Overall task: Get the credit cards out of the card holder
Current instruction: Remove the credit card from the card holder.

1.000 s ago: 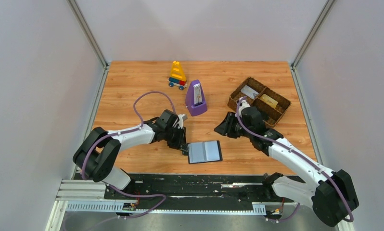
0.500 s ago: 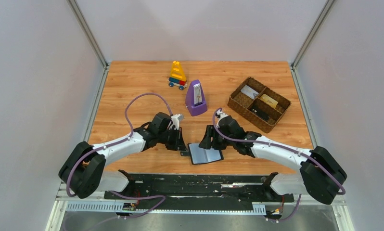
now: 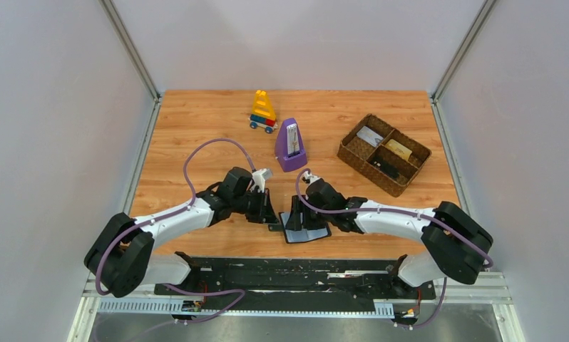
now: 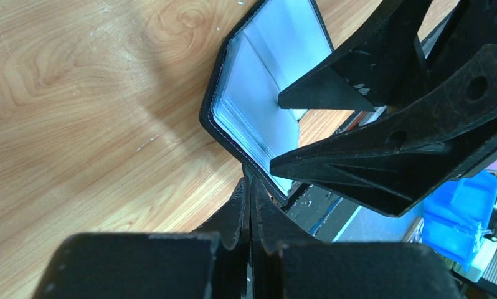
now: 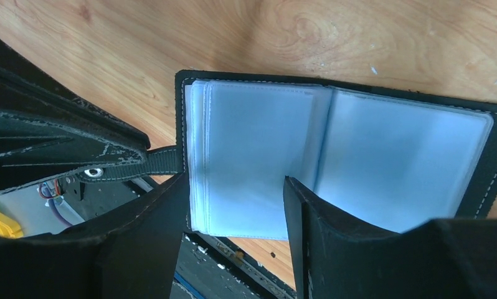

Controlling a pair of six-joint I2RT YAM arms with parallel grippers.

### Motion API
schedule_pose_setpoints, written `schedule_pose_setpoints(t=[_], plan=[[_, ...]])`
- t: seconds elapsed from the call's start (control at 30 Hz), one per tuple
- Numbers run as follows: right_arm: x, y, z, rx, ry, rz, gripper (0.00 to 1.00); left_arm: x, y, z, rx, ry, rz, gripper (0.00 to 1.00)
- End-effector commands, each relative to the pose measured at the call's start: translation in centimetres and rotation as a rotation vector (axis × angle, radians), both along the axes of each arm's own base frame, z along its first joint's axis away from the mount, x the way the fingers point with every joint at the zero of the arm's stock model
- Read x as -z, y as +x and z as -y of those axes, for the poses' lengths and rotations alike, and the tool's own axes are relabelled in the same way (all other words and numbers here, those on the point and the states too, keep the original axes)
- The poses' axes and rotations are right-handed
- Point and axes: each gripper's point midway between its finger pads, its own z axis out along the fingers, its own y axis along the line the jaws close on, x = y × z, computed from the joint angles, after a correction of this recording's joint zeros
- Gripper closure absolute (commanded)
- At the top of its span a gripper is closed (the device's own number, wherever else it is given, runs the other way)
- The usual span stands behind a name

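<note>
The card holder [image 3: 311, 231] lies open near the table's front edge, a black bifold wallet with pale blue sleeves [image 5: 258, 149]. No card shows in its sleeves. My left gripper [image 3: 272, 219] is shut on the wallet's black strap [image 5: 162, 162] at its left edge; its tips [image 4: 250, 182] meet at the wallet's rim [image 4: 218, 131]. My right gripper [image 3: 296, 216] is open over the left sleeve stack, its fingers [image 5: 321, 230] astride it [image 5: 235, 184]. A yellow-orange credit card [image 3: 399, 149] and a pale card [image 3: 371, 135] lie in the brown tray.
The brown woven divided tray [image 3: 353, 158] stands at the back right. A purple metronome [image 3: 290, 146] stands just behind the grippers, with a yellow toy [image 3: 263, 112] farther back. The black rail [image 3: 296, 271] runs right below the wallet.
My right arm has come down and toward the table's front, over the wallet. The wallet has turned and its left side has lifted. My left gripper has closed on the strap and shifted slightly.
</note>
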Motion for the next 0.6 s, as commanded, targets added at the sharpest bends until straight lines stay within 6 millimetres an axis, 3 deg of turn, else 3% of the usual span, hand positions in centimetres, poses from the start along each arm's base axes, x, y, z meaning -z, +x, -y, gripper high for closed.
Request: schedule_pose_setpoints(t=[0.0, 0.23, 0.57], plan=[[-1.0, 1.6, -1.2, 0.04, 0.018, 0.051, 0.42, -1.4, 0.1, 0.6, 0.014, -0.052, 0.037, 1.0], [-0.1, 2.0, 0.5, 0.088, -0.054, 0.066, 0.47, -1.6, -0.1, 0.2, 0.014, -0.036, 0.047, 1.0], [-0.3, 3.1, 4.5, 0.229, -0.168, 0.14, 0.52, -0.8, -0.2, -0.5, 0.008, 0.006, 0.047, 1.0]])
